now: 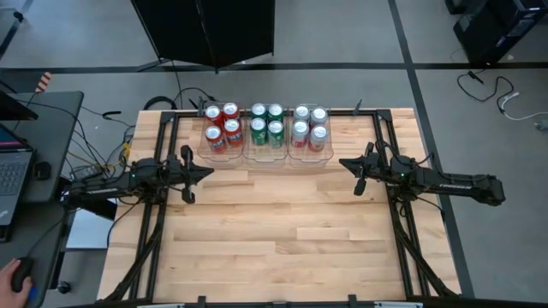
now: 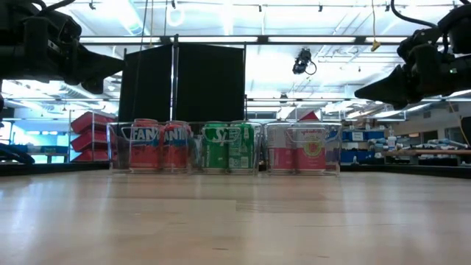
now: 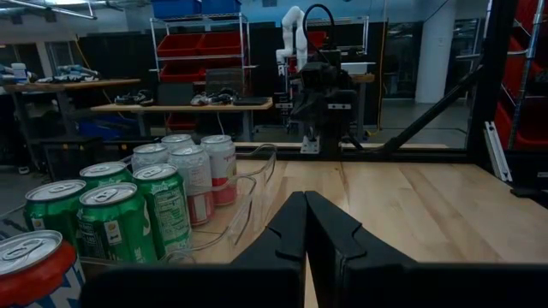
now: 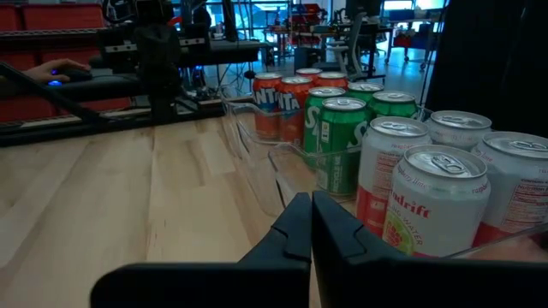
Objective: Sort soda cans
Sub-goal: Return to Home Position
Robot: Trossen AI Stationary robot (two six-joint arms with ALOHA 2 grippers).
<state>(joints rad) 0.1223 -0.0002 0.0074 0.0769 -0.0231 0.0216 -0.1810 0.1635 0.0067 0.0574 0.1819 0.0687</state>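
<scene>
We find a grey floor crossed by dark seams on all sides of the pale wooden table. A black panel stands behind the table's far edge. A dark desk carrying a laptop sits off the table's left side, and loose cables lie on the floor at the far right. In the low view we see long ceiling lights. The left wrist view shows a shelf of red bins with a workbench in front of it
</scene>
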